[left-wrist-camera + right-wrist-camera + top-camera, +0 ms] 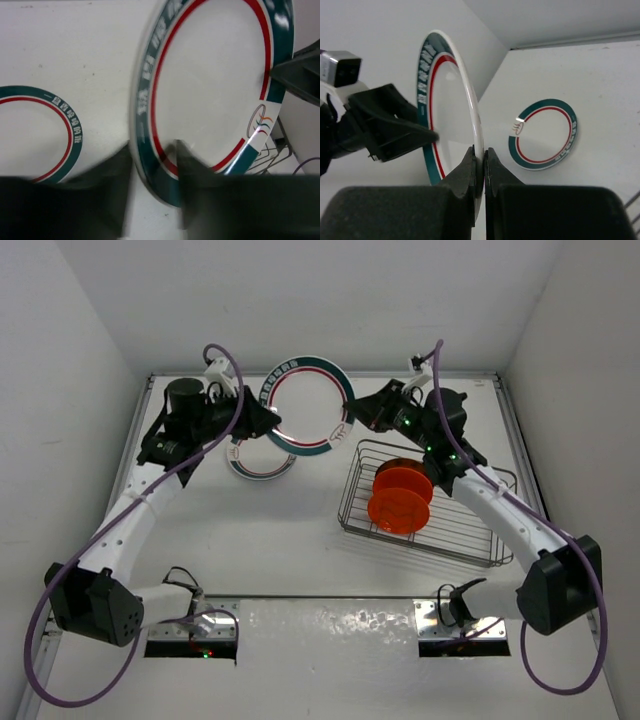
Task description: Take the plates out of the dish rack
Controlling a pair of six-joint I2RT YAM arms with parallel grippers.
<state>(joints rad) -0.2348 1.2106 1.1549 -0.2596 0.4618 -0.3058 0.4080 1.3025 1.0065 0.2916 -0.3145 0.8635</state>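
A large white plate with a green-and-red rim (305,405) is held up off the table between both arms. My right gripper (350,420) is shut on its right rim; in the right wrist view the gripper (484,152) pinches the rim of the plate (452,110). My left gripper (272,422) is open and straddles the left rim; in the left wrist view the gripper (154,147) has one finger (200,185) over the face of the plate (210,90). Two orange plates (400,508) stand in the dish rack (450,535).
A second green-and-red rimmed plate (258,465) lies flat on the table below the left gripper, also seen in the left wrist view (30,135) and the right wrist view (542,135). White walls enclose the table at the back and sides.
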